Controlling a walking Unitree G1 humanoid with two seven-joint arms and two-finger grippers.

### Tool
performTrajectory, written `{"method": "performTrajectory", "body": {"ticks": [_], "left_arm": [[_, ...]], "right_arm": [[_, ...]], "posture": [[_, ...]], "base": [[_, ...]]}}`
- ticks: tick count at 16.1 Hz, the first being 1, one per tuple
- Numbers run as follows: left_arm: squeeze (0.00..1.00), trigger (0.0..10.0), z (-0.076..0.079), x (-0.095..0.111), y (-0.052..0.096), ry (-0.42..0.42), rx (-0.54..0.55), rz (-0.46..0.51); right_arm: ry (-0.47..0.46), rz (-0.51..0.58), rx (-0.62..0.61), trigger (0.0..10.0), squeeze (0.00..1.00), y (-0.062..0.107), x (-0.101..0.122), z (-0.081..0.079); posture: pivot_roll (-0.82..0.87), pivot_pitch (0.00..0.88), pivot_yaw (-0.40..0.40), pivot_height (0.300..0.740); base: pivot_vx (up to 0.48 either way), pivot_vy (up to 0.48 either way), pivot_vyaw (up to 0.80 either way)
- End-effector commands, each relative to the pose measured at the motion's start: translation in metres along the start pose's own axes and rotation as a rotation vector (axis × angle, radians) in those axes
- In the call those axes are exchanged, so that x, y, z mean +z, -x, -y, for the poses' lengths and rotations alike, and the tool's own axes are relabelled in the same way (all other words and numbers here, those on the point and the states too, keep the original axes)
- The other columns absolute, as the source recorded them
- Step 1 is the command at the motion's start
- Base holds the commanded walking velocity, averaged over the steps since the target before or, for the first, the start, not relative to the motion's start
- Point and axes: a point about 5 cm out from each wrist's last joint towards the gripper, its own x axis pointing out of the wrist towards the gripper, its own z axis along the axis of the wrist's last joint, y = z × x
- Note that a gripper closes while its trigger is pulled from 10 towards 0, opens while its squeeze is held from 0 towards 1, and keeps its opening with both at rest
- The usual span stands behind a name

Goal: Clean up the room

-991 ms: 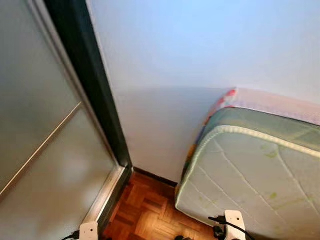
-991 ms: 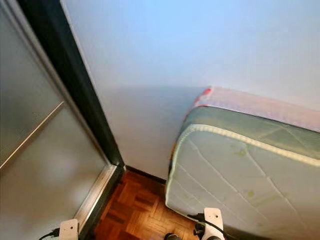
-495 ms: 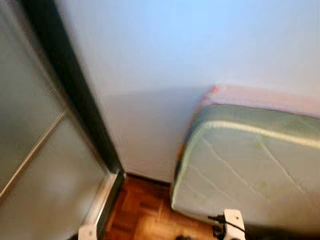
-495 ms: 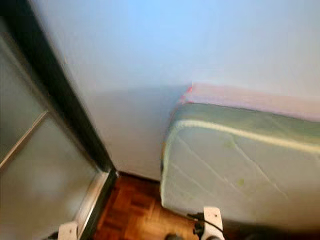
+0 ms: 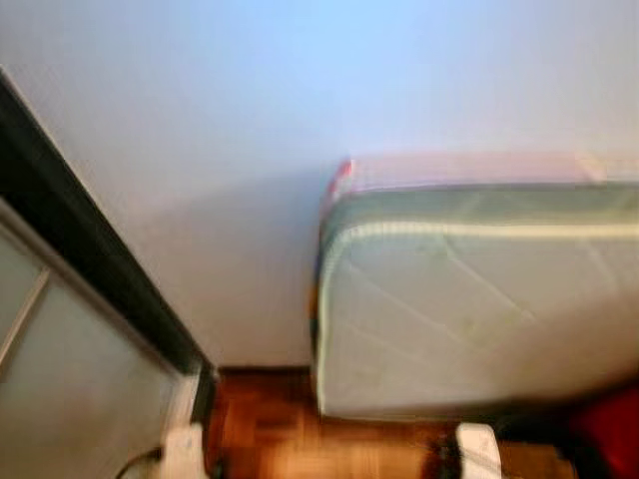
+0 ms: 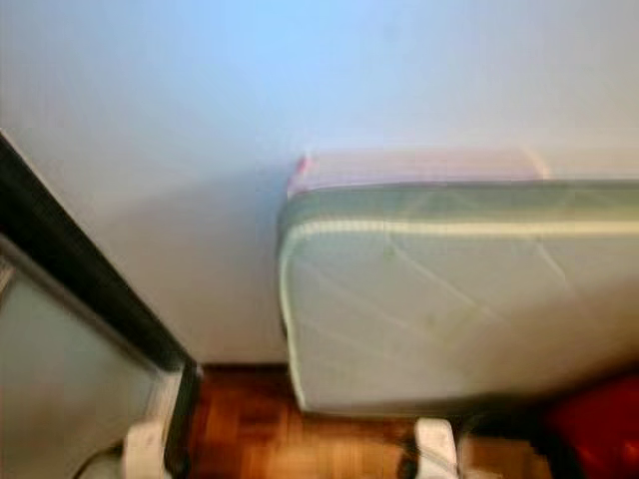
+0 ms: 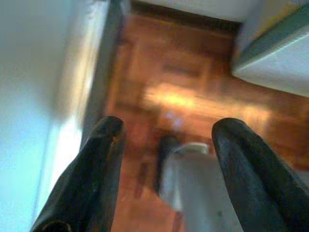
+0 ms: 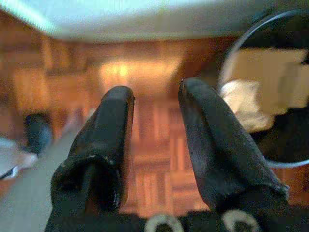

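1. On my left, a dark door frame (image 5: 90,289) runs down to the parquet floor (image 5: 270,429).
2. My left gripper (image 7: 166,145) hangs over the floor, fingers wide apart, empty.
3. My right gripper (image 8: 155,108) hangs likewise, fingers slightly apart, near a bin (image 8: 270,96).
4. A blurred mattress (image 5: 479,299) leans against the far wall (image 5: 300,90), right.
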Motion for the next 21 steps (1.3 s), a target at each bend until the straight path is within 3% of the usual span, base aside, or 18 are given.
{"method": "performTrajectory", "body": {"ticks": [1, 6, 10, 12, 13, 14, 15, 17, 18, 21], "left_arm": [[0.00, 10.0, 0.0190, 0.0254, -0.0098, -0.158, -0.130, -0.032], [0.00, 10.0, 0.0191, 0.0285, -0.0106, -0.197, -0.138, -0.031], [0.00, 10.0, 0.0184, 0.0282, -0.0107, -0.195, -0.155, -0.047], [0.00, 10.0, 0.0210, 0.0305, -0.0109, -0.300, -0.215, -0.056], [0.00, 10.0, 0.0220, 0.0312, -0.0110, -0.332, -0.235, -0.059], [0.00, 10.0, 0.0220, 0.0309, -0.0110, -0.300, -0.227, -0.058], [0.00, 10.0, 0.0211, 0.0294, -0.0109, -0.239, -0.194, -0.057], [0.00, 10.0, 0.0190, 0.0295, -0.0111, -0.217, -0.158, -0.052], [0.00, 10.0, 0.0178, 0.0280, -0.0109, -0.149, -0.129, -0.049], [0.00, 10.0, 0.0161, 0.0266, -0.0105, -0.054, -0.078, -0.035]], "right_arm": [[-0.036, -0.018, 0.029, 10.0, 0.00, -0.0080, 0.0308, -0.0003], [-0.041, -0.009, 0.023, 10.0, 0.00, -0.0084, 0.0333, -0.0005], [0.118, -0.011, 0.092, 10.0, 0.00, -0.0089, 0.0381, -0.0040], [0.113, 0.000, 0.093, 10.0, 0.00, -0.0089, 0.0391, -0.0040], [0.046, 0.015, 0.068, 10.0, 0.00, -0.0088, 0.0387, -0.0034], [-0.046, 0.027, -0.002, 10.0, 0.00, -0.0086, 0.0370, -0.0006], [-0.018, 0.019, -0.014, 10.0, 0.00, -0.0086, 0.0371, 0.0010], [0.047, 0.008, 0.011, 10.0, 0.00, -0.0089, 0.0386, 0.0003], [0.039, 0.008, 0.010, 10.0, 0.00, -0.0089, 0.0384, 0.0000], [-0.062, 0.010, -0.045, 10.0, 0.00, -0.0086, 0.0355, 0.0013]], "posture": [[-0.05, 0.000, -0.053, 0.740], [-0.05, 0.000, -0.047, 0.740], [-0.05, 0.000, -0.041, 0.740], [-0.05, 0.000, -0.044, 0.740], [-0.05, 0.000, -0.043, 0.740], [-0.06, 0.000, -0.039, 0.740], [-0.06, 0.000, -0.043, 0.740], [-0.05, 0.000, -0.049, 0.740], [-0.06, 0.000, -0.047, 0.740], [-0.06, 0.000, -0.045, 0.740]], "base": [[0.000, 0.000, -0.76], [0.000, 0.000, -0.76], [0.000, 0.000, -0.76], [0.000, 0.000, -0.76], [0.000, 0.000, -0.76], [0.000, 0.000, -0.76], [0.000, 0.000, -0.76], [0.000, 0.000, -0.76], [0.000, 0.000, -0.76], [0.000, 0.000, -0.50]]}}
